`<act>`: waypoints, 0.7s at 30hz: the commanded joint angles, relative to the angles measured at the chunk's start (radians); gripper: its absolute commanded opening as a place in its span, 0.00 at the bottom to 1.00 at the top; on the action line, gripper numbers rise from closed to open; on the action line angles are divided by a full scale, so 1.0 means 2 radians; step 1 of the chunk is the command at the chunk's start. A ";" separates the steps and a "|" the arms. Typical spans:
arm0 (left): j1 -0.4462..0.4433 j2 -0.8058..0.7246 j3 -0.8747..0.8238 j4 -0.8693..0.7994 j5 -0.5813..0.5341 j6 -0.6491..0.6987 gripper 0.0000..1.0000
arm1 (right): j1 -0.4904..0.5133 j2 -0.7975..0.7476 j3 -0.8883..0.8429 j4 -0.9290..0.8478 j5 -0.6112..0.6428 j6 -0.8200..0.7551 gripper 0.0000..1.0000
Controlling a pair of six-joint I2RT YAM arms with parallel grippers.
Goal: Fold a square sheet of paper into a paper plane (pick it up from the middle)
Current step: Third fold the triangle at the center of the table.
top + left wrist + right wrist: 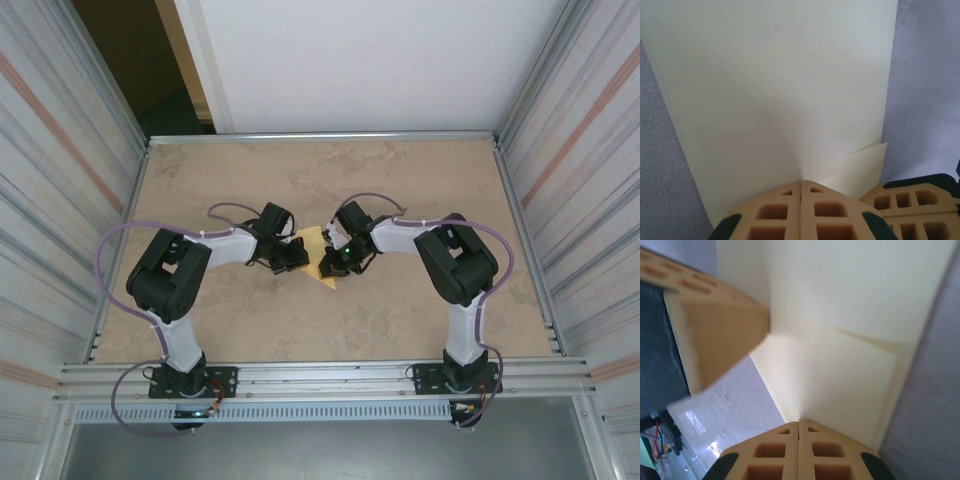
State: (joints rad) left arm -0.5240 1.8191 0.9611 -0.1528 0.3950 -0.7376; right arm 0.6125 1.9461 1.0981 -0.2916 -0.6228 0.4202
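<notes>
The yellow sheet of paper [318, 248] lies between my two grippers near the middle of the table, partly folded, one corner pointing toward the near edge. My left gripper [299, 257] is shut on its left side. In the left wrist view the jaws [801, 181] meet with the sheet [775, 85] rising from their tips, and a folded flap [865, 167] shows at the right. My right gripper [335, 263] is shut on the sheet's right side. In the right wrist view its jaws [799, 420] pinch the paper [840, 340], with a doubled layer [850, 385] above them.
The tan table [400, 180] lies under both arms. Corrugated metal walls [60, 150] stand on the left and right, and an aluminium rail [320, 375] runs along the near edge. The left gripper's finger [715, 330] reaches into the right wrist view, and the right gripper's fingers [920, 200] into the left wrist view.
</notes>
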 commanded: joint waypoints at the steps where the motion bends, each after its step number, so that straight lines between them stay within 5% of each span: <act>1: 0.006 0.032 -0.017 -0.078 -0.061 0.001 0.05 | -0.011 -0.034 -0.050 -0.037 0.017 -0.022 0.00; 7: 0.007 0.026 -0.014 -0.066 -0.055 -0.001 0.05 | -0.024 -0.113 -0.130 0.001 0.007 0.006 0.00; 12: 0.010 0.007 0.004 -0.014 0.001 -0.008 0.08 | -0.023 -0.196 -0.148 0.037 0.073 0.028 0.00; 21: 0.021 -0.094 0.009 0.060 0.007 -0.033 0.28 | 0.005 -0.275 -0.117 0.047 0.207 0.034 0.28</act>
State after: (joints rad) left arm -0.5003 1.7153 0.9726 -0.1043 0.4171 -0.7746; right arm 0.6060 1.3903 0.8238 -0.1799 -0.3210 0.4793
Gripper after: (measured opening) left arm 0.276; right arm 0.277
